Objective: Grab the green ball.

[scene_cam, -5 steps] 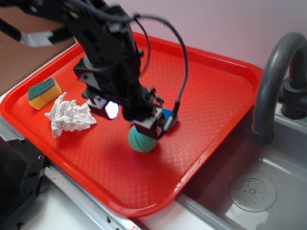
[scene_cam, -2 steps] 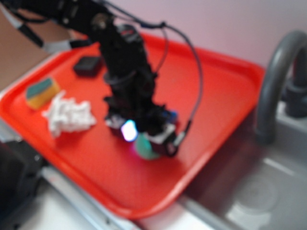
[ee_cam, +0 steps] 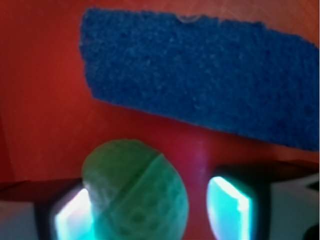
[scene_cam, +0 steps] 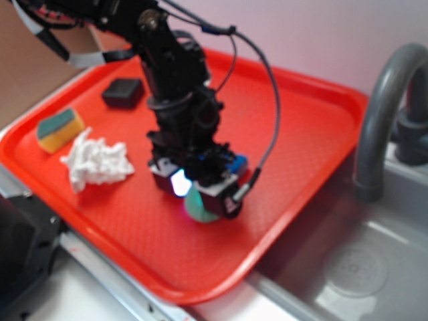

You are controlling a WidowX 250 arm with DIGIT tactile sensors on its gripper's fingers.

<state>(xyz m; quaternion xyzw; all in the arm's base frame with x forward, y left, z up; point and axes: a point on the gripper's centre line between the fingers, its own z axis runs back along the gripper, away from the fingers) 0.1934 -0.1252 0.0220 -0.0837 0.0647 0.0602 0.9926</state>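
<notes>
The green ball (scene_cam: 200, 208) lies on the red tray (scene_cam: 301, 127), near its front middle. My gripper (scene_cam: 202, 195) has come down over it and stands open. In the wrist view the ball (ee_cam: 137, 192) sits between the two lit pads. The left pad (ee_cam: 72, 215) is against it. A strip of red tray separates it from the right pad (ee_cam: 227, 207). My gripper (ee_cam: 150, 215) is not shut on it. A blue sponge (ee_cam: 200, 100) lies just beyond the ball, mostly hidden behind the arm in the exterior view.
A yellow sponge with a green top (scene_cam: 60, 128) and crumpled white paper (scene_cam: 97, 162) lie at the tray's left. A black block (scene_cam: 124, 92) sits at the back left. A grey faucet (scene_cam: 381, 114) and sink (scene_cam: 361, 267) are on the right.
The arm has swung and dropped, so the fingers now straddle the ball instead of hovering above it. The black block, partly hidden before, now shows whole. The ball has barely moved.
</notes>
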